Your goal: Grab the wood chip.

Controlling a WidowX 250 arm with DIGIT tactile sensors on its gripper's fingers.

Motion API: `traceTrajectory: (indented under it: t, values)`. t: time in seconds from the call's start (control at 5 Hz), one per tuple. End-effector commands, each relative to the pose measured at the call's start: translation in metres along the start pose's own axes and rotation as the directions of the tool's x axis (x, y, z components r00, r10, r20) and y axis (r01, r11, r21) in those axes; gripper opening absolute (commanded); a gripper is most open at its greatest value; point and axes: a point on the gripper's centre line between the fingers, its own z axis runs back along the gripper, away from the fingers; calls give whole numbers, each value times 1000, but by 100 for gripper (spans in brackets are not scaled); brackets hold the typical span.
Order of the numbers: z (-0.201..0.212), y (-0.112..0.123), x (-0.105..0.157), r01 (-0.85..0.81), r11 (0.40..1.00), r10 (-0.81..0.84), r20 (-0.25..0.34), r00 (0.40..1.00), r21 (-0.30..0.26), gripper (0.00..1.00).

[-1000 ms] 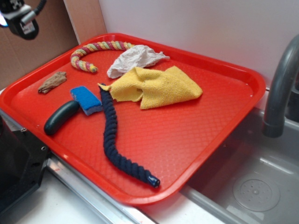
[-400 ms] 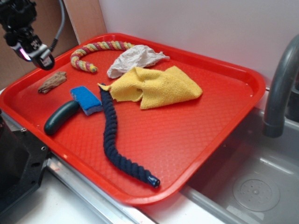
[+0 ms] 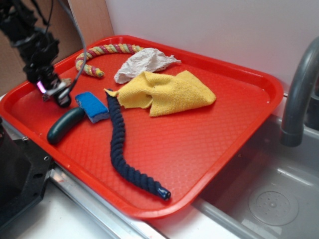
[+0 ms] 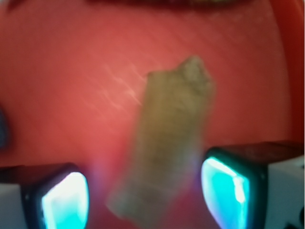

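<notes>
the end effector [image 3: 54, 93] hangs low over the left side of the red tray [image 3: 209, 149], just left of the blue sponge [image 3: 92, 106] and above the dark green cylinder [image 3: 65, 124]. in the exterior view it covers the middle of the wood chip, so only the chip's ends can be made out there. in the wrist view, which is blurred, the chip [image 4: 167, 143] lies flat on the tray directly below, its long body running between the two fingers; the left finger [image 4: 57, 198] and the right finger [image 4: 228, 183] stand wide apart on either side of it, with red tray showing between each pad and the wood. the end effector is spread open and has hold of nothing. whether the fingertips touch the tray cannot be told. farther right on the tray lie a navy rope [image 3: 122, 147], a yellow cloth [image 3: 169, 92], crumpled paper [image 3: 142, 62] and a striped rope [image 3: 102, 55] near the back rim. a grey faucet [image 3: 299, 94] rises over the sink [image 3: 269, 199] at right.
</notes>
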Motion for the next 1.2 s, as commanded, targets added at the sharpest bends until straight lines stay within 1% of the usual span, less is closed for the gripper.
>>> traceTrajectory:
  t: [0.0,0.2,0.4,0.6,0.8,1.0]
  values:
    - [-22,-15,-43,43,999,-41,-69,997,24,0]
    - [-20,-16,-57,45,999,-43,-72,996,30,0]
    - [8,-33,-8,43,999,-42,-75,996,18,0]
    - [53,-74,45,68,998,-68,0,998,10,0]
    - [53,-74,45,68,998,-68,0,998,10,100]
    - [53,-74,45,68,998,-68,0,998,10,100]
